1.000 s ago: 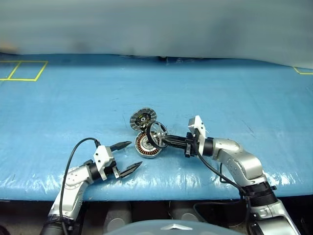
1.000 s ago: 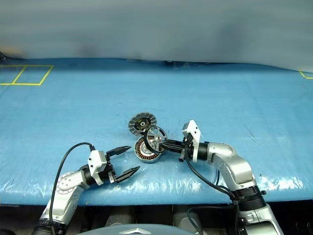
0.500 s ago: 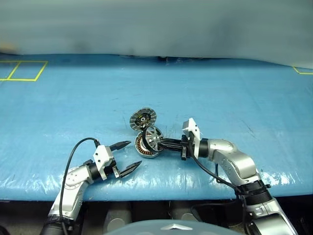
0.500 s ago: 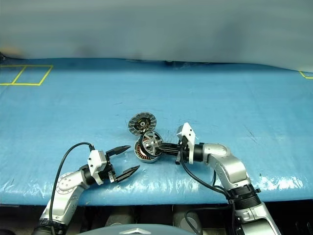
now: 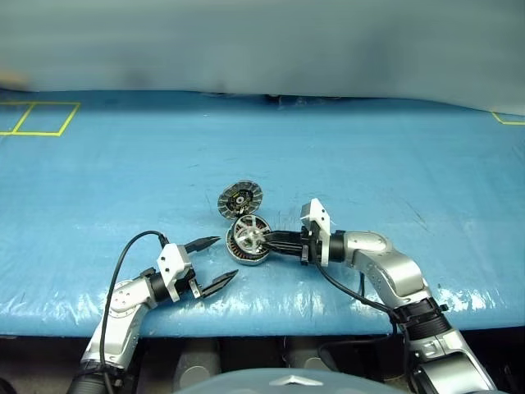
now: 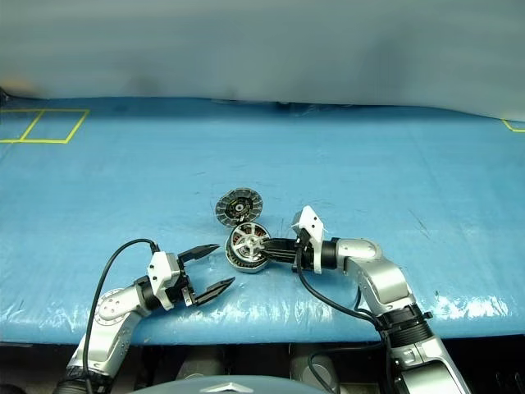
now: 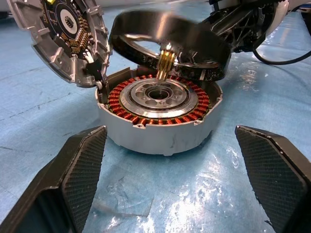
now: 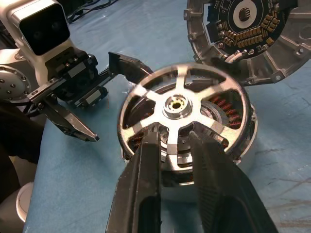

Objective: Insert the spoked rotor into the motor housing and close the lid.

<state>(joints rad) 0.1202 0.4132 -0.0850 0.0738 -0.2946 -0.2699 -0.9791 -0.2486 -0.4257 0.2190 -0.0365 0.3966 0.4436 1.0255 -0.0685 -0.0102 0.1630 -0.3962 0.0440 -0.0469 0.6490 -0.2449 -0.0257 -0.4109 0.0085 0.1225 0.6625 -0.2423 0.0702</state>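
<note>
The rotor (image 8: 186, 110) sits tilted on the housing (image 7: 160, 127), apparently not fully seated; the lid (image 5: 239, 199) stands open behind it on the blue table (image 5: 394, 164). Right fingers (image 8: 146, 184) are parted around a rotor spoke. Left fingers (image 7: 80, 170) are spread wide, just beside the housing.

housing (image 7: 160, 131): grey, copper-orange coil | rotor (image 8: 182, 109): silver spokes, dark rim | table (image 5: 369, 156): blue
</note>
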